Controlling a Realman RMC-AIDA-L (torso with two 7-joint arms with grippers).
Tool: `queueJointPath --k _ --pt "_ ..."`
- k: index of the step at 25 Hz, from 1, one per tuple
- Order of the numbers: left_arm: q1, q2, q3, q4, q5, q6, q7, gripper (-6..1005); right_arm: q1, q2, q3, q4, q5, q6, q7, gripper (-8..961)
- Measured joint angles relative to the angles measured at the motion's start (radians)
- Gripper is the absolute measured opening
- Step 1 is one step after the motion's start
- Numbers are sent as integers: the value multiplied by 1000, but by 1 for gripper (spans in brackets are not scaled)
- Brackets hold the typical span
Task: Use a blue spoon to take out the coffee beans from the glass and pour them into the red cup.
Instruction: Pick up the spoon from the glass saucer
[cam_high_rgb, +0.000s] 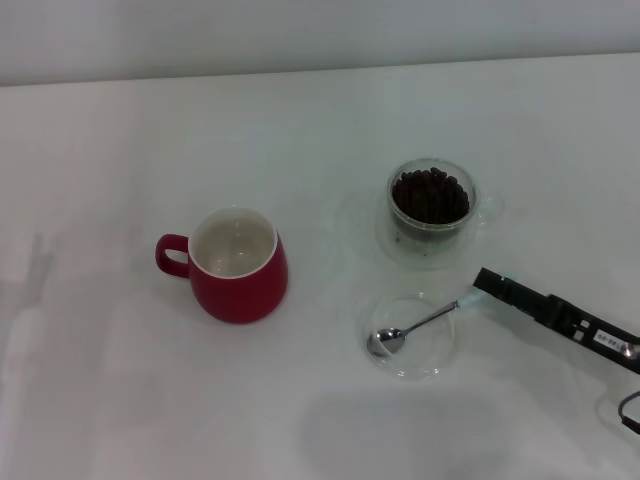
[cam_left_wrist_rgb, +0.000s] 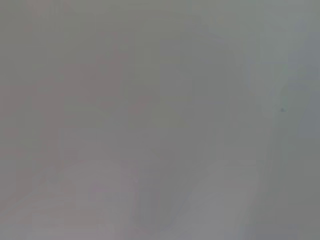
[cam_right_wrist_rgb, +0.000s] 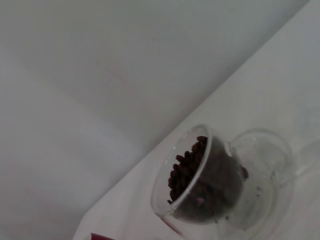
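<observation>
White bench (cam_high_rgb: 150, 400) under a pale wall, wide bare room along the near and left edges. Red cup (cam_high_rgb: 238, 265) left of centre, handle toward the left edge, white inside showing. Glass (cam_high_rgb: 431, 203) of coffee beans (cam_high_rgb: 430, 195) toward the far right, upright. Just nearer, flat clear dish (cam_high_rgb: 412, 335) with the blue spoon (cam_high_rgb: 415, 327) lying across it, bowl down in the dish. Right gripper (cam_high_rgb: 482, 284) reaching in low from the right edge, open at the spoon's handle tip. Left gripper nowhere visible.
</observation>
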Motion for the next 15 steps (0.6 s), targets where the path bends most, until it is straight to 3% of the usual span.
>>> queueJointPath --k 13,15 --pt "6 0 0 -1 0 1 0 846 21 1 -19 -4 0 21 7 770" --pt "6 0 0 -1 0 0 0 846 21 0 -19 -3 0 21 8 682"
